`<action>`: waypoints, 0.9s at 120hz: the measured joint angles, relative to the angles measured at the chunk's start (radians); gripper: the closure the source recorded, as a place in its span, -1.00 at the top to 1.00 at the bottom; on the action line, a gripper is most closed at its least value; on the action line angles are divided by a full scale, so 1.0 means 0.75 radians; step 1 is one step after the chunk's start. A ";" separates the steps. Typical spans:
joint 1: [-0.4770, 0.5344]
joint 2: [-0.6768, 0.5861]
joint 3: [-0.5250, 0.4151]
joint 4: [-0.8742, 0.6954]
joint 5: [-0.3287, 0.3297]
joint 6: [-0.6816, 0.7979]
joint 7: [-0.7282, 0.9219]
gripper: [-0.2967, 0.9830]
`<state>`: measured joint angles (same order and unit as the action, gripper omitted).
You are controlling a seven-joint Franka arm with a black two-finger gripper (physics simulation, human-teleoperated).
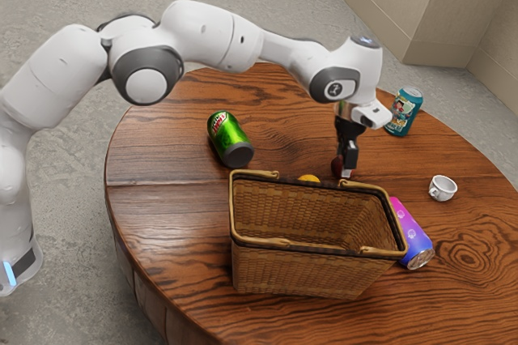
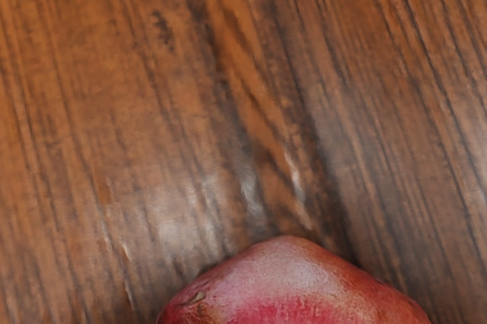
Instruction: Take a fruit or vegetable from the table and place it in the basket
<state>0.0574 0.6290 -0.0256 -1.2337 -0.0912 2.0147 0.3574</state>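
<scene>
One reddish vegetable (image 2: 293, 287) is seen at the gripper (image 1: 346, 172), right of centre in the exterior view, beyond the basket (image 1: 295, 272); whether it is clamped cannot be told, but grasping seems under way, with a secure lift needed next.

No wording is legible on the green can (image 1: 232, 136) (reddish logo (image 1: 217, 122)), teal can (image 1: 404, 112) or purple can (image 1: 413, 236).
</scene>
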 joint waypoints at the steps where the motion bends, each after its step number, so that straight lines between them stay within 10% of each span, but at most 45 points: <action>1: 0.001 0.003 -0.001 0.003 0.000 0.000 0.000 0.54; 108: -0.002 0.047 -0.032 0.038 0.002 0.001 0.003 0.54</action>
<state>0.0556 0.6641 -0.0494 -1.2053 -0.0895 2.0156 0.3599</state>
